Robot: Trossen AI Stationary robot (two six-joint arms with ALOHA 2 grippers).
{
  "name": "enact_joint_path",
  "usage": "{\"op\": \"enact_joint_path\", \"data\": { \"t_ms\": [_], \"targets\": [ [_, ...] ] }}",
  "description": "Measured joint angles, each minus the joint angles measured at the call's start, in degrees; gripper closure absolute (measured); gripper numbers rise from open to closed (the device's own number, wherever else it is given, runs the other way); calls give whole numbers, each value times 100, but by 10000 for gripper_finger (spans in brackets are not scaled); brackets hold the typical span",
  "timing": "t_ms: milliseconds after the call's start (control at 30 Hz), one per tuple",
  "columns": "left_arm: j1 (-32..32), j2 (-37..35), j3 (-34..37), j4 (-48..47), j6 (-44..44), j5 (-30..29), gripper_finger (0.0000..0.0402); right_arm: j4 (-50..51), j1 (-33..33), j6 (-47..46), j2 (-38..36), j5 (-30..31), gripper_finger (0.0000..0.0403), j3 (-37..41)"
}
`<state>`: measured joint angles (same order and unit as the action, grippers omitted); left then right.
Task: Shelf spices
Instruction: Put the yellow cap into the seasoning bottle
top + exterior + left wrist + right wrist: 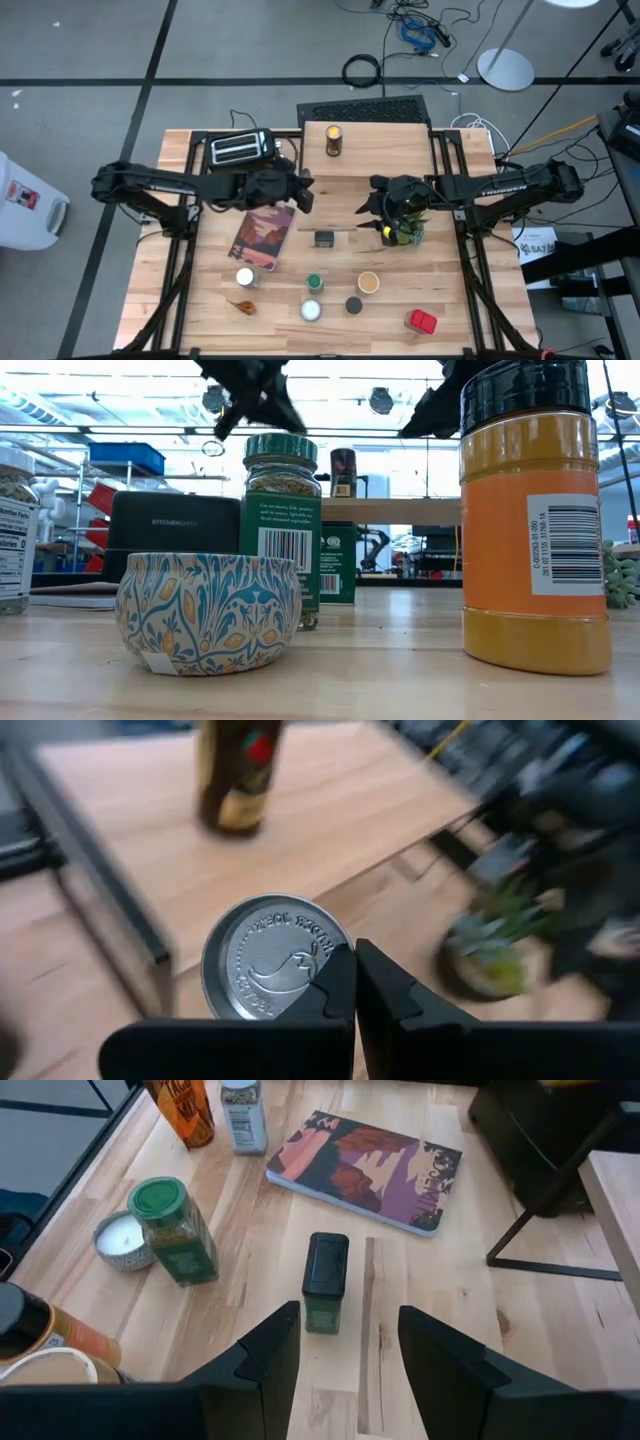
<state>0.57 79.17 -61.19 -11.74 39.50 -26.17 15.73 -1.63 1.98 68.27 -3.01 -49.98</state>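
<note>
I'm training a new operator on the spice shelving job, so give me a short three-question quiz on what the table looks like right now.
1. True or false: the shelf holds exactly one jar.
2. In the right wrist view, which thing lies just ahead of the right claw, in line with the gap between its fingers? A) the book B) the small dark tin C) the toaster
3. Are the right claw's fingers open or shut?

Key:
1. True
2. B
3. Open
</note>
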Motion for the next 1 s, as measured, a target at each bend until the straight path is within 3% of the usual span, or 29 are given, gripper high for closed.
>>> {"op": "enact_joint_path", "data": {
  "t_ms": [300,667,1000],
  "targets": [
    [136,-122,0,1581,-648,944,402,-1433,0,-92,-3,2,243,620],
    [226,-122,0,2961,-1148,2341,402,-5115,0,-17,-2,14,169,1848],
    [395,105,0,3524,-1363,2647,402,-6565,-133,875,-2,66,121,1915]
  ]
}}
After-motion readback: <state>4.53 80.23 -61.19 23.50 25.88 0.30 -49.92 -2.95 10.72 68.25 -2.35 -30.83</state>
